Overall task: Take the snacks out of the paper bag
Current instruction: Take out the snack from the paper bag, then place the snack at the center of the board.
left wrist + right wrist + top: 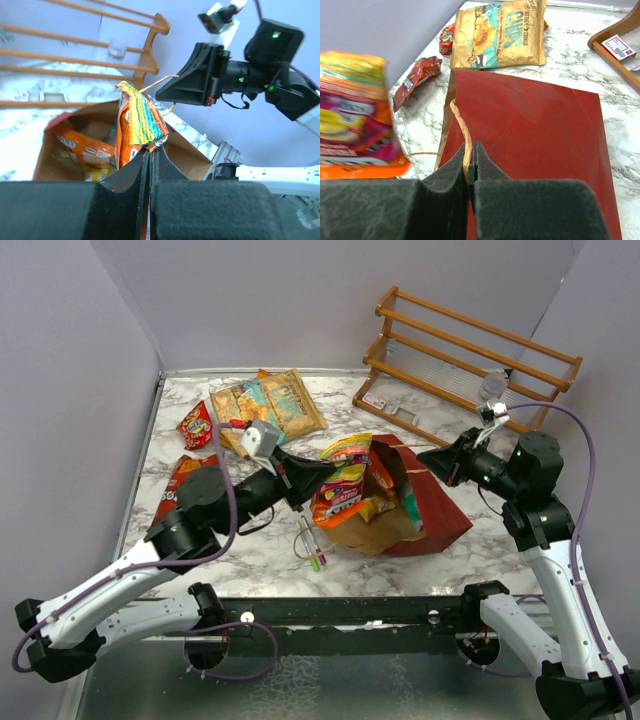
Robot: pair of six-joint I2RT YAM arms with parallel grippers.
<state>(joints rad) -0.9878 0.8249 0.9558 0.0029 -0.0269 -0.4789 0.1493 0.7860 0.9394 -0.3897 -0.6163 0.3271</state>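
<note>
Left gripper [149, 150] is clamped on the side edge of a crinkly orange-and-rainbow foil snack packet [140, 120], raised at the mouth of the red paper carrier bag [443, 512], where orange packets [82, 146] lie inside. Right gripper [470, 167] is pinched on the bag's thin string handle [464, 135]. A tan-and-teal chip bag [266, 408] and small red packet [197, 425] lie on the marble table [400, 565], apart from the bag
</note>
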